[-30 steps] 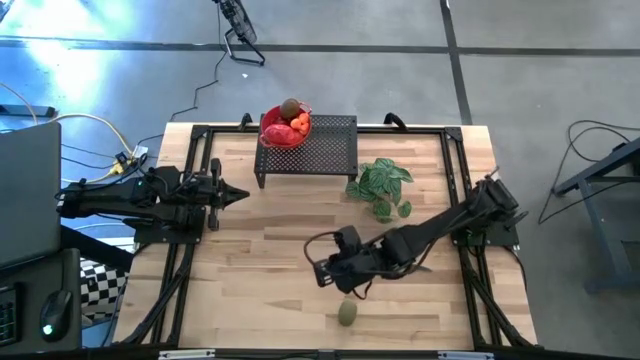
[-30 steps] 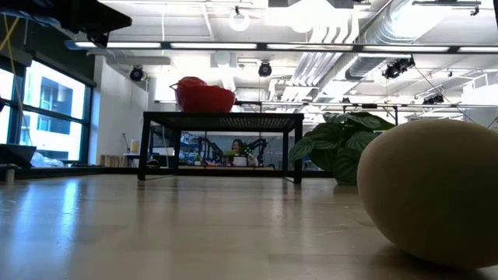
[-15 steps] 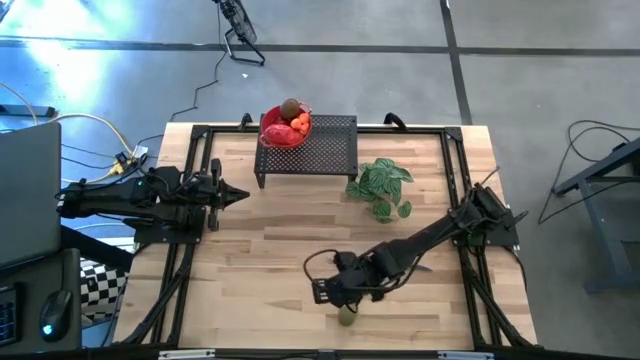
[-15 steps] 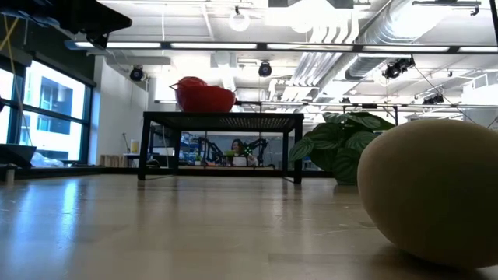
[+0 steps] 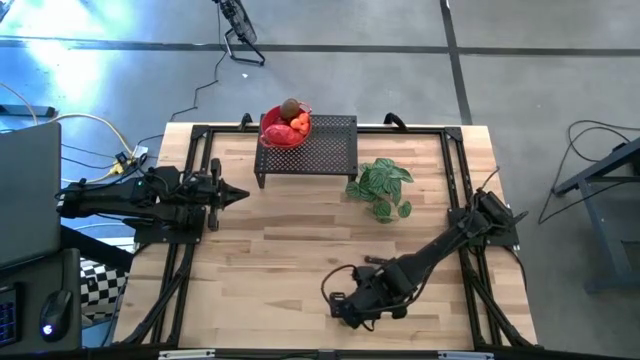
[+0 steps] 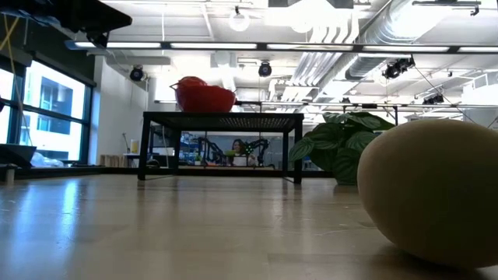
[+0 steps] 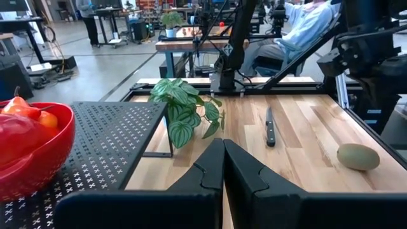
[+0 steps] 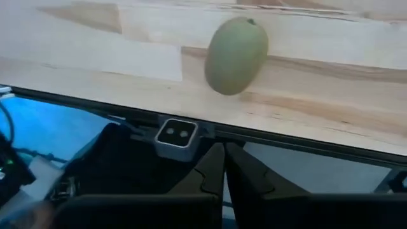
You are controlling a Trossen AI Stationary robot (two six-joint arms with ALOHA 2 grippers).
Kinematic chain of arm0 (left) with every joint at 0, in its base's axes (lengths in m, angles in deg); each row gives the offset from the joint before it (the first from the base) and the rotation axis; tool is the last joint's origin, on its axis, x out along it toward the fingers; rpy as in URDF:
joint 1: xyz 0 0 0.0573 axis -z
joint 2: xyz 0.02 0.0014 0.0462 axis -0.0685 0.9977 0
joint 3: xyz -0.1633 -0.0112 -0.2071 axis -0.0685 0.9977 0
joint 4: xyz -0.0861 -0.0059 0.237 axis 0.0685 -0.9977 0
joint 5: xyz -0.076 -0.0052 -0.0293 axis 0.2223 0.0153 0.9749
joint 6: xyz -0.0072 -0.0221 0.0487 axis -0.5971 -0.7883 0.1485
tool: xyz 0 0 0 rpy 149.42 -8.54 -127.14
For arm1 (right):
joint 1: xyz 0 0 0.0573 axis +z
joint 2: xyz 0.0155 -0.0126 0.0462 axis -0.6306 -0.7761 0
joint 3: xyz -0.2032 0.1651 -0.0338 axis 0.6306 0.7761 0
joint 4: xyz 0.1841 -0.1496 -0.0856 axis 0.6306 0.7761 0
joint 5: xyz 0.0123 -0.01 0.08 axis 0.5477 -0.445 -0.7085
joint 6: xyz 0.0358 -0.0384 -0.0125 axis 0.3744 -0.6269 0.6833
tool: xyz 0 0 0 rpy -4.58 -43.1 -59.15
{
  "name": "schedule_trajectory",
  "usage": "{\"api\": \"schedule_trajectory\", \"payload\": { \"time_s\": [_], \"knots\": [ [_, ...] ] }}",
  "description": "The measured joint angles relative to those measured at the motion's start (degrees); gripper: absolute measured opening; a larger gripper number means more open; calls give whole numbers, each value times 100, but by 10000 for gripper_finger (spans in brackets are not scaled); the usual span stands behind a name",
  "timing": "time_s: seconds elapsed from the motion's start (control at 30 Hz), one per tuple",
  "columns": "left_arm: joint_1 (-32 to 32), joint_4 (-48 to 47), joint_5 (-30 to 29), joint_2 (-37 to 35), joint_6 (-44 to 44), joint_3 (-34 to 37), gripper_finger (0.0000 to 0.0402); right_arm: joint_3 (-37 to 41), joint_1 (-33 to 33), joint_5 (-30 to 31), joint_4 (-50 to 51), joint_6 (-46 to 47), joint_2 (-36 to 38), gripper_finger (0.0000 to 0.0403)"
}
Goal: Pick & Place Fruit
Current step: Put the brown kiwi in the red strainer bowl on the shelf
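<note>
The olive-green oval fruit (image 8: 236,56) lies on its side on the table near the front edge; it also shows in the low view (image 6: 432,190) and in the left wrist view (image 7: 357,156). In the high view my right arm hides it. My right gripper (image 8: 224,151), shut and empty, hovers over that spot (image 5: 340,305), the fruit just ahead of its fingertips. The red bowl (image 5: 284,128) on the black rack (image 5: 325,150) holds the brown, red and orange fruit. My left gripper (image 7: 222,147) is shut at the table's left (image 5: 240,194).
A green leafy plant (image 5: 382,186) lies right of the rack. A black-handled knife (image 7: 269,127) lies on the table behind the fruit. The table's front edge (image 8: 267,137) is right beside the olive fruit. Bare wood lies between the two arms.
My right gripper has gone toward the table's near edge and come over the olive-green fruit, which it now hides in the high view. The fruit has stayed where it was.
</note>
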Motion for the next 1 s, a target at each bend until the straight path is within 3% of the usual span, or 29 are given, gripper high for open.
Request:
{"api": "schedule_trajectory", "payload": {
  "time_s": [0.17, 0.43, 0.57, 1.0],
  "knots": [
    [-1, -15, 0, 0, 0, 0, 0, 91, -1, 28, 170, -12, -4, 66],
    [-2, -15, 0, 0, 0, 2, 0, 449, -2, 503, -197, -1, -7, 209],
    [0, -15, 0, 0, 1, 2, 0, 624, -4, 596, -237, 209, -7, 259],
    [-1, -17, 0, 0, 9, 4, 0, 1473, -2, 756, -1395, 647, -7, 280]
  ]
}}
